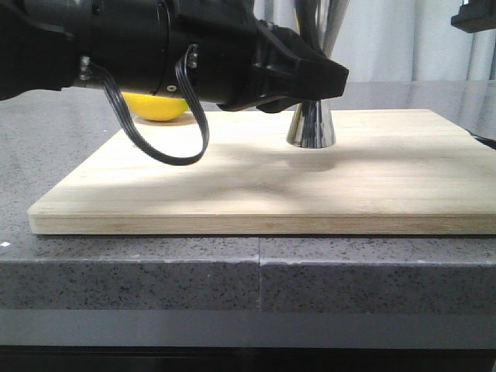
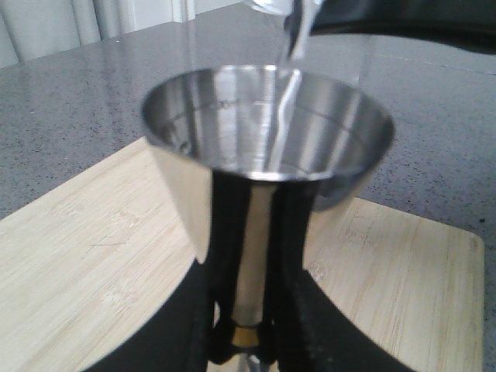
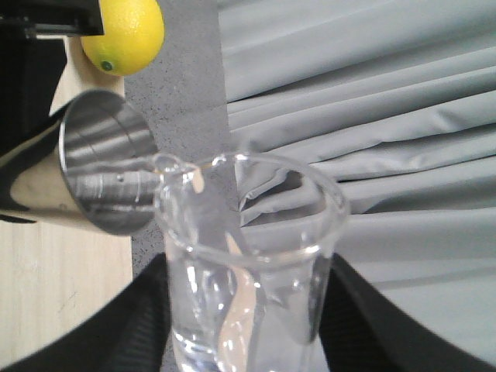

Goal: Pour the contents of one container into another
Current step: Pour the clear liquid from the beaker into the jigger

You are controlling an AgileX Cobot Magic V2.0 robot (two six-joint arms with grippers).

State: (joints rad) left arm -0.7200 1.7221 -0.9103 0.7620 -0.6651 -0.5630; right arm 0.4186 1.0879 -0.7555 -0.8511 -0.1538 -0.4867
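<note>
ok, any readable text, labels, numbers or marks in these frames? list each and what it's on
No text can be read in any view.
Jigger: faint engraved fill lines and a small mark inside the upper cup, too blurred to read.
Beaker: no printing can be made out on the glass.
Lemon, cutting board, left gripper and right gripper: no label or brand visible.

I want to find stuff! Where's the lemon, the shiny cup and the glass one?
lemon (image 3: 124, 35), right wrist view, its yellow skin.
jigger (image 2: 267, 124), left wrist view, inside its top cone.
beaker (image 3: 252, 271), right wrist view, its clear wall.
</note>
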